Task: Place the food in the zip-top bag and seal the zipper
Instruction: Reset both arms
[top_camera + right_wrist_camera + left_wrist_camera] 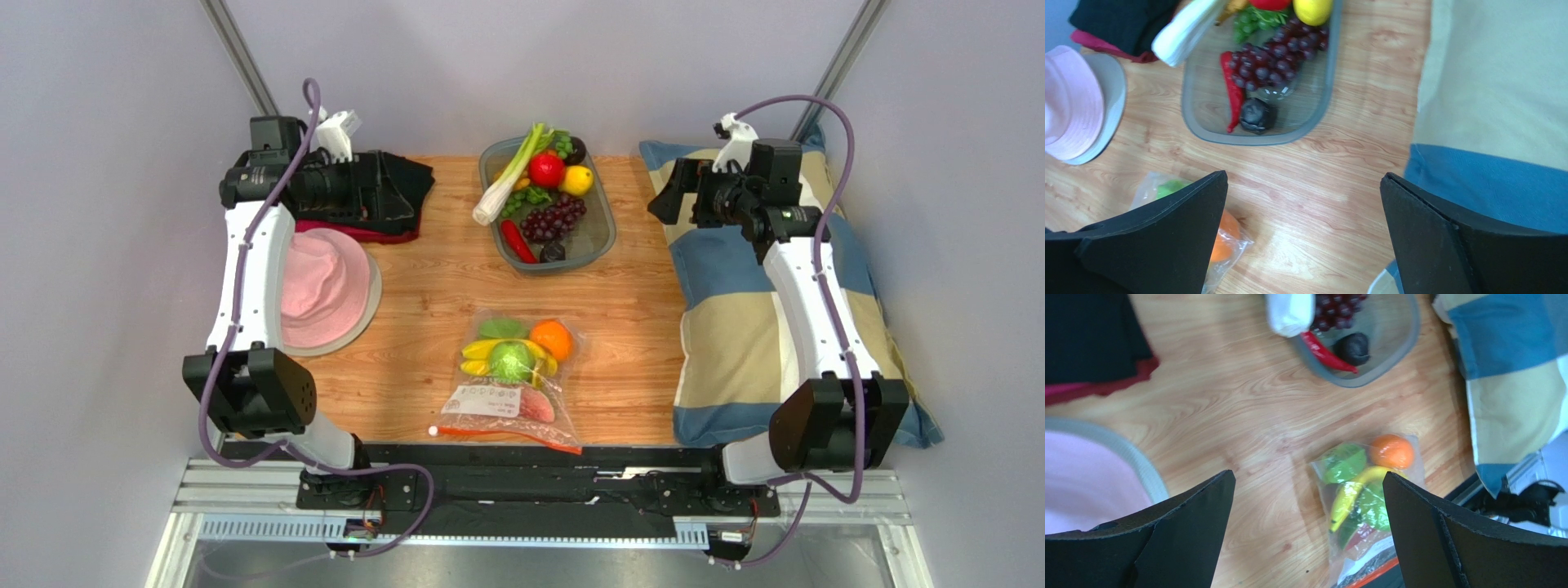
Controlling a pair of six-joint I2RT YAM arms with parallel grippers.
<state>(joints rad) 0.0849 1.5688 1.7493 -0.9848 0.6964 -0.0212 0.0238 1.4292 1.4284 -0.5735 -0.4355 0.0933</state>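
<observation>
Crinkly clear film, so the zip-top bag (558,417) should handle floppy and slick. It's probably light, but the hard glossy toy fruit (515,355) inside will likely roll and shift the load if lifted.

Bag lies flat at the near centre of the table (417,331), zipper side toward the arms. Orange (551,339), banana (481,355) and green apple (512,361) show through the film at the far end.

Zipper (505,433) is a thin orange-red strip, likely the stiffest part, with a white slider tab (433,431) at its left end. Can't tell whether it's fully sealed.

Best hold, I'd say: pinch the strip itself or the film just behind it, and run the slider with the other claw.

Left gripper (1308,476) is spread wide and empty, up at far left. Right gripper (1303,176) is also spread and empty, at far right over the checked pillow (736,319).

Grey tray (601,245) of other produce sits beyond the bag, not touching it.
</observation>
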